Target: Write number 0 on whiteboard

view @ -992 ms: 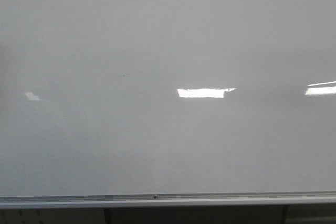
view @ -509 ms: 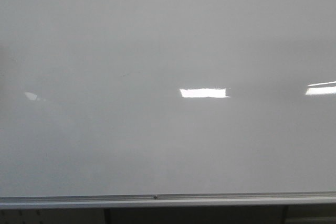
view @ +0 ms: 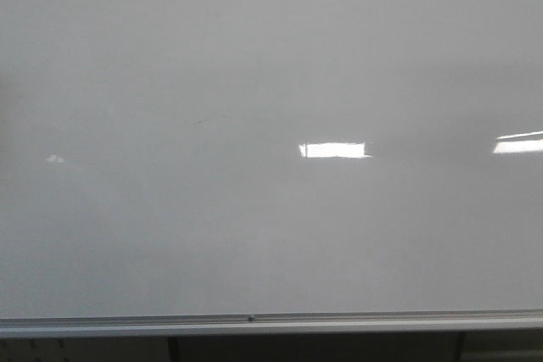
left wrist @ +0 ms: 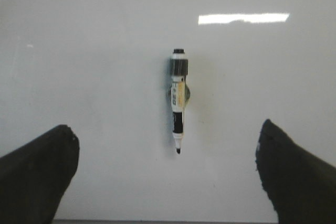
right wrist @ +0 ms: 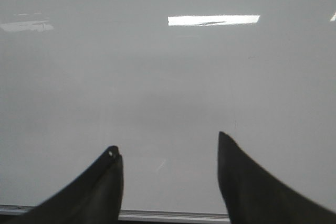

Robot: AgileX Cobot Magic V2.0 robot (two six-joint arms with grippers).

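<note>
The glossy pale grey whiteboard [view: 254, 65] fills the front view, where neither gripper shows. The number 0 is out of view. In the left wrist view a black-and-white marker [left wrist: 178, 103] rests against the whiteboard [left wrist: 94, 51], uncapped, with its black tip toward my fingers. My left gripper [left wrist: 167, 127] is open wide, its dark fingers far apart on either side of the marker and not touching it. In the right wrist view my right gripper [right wrist: 167, 142] is open over the bare whiteboard [right wrist: 157, 77], holding nothing.
A silver metal rail [view: 254, 323] runs along the board's lower edge and also shows as the rail [right wrist: 168, 215] below my right fingers. Bright rectangular light reflections [view: 333, 150] lie on the board. Dark space lies beneath the rail.
In the front view the central light reflection has narrowed from its left end, and the small reflection at the left has shrunk. The board surface itself is unchanged.
</note>
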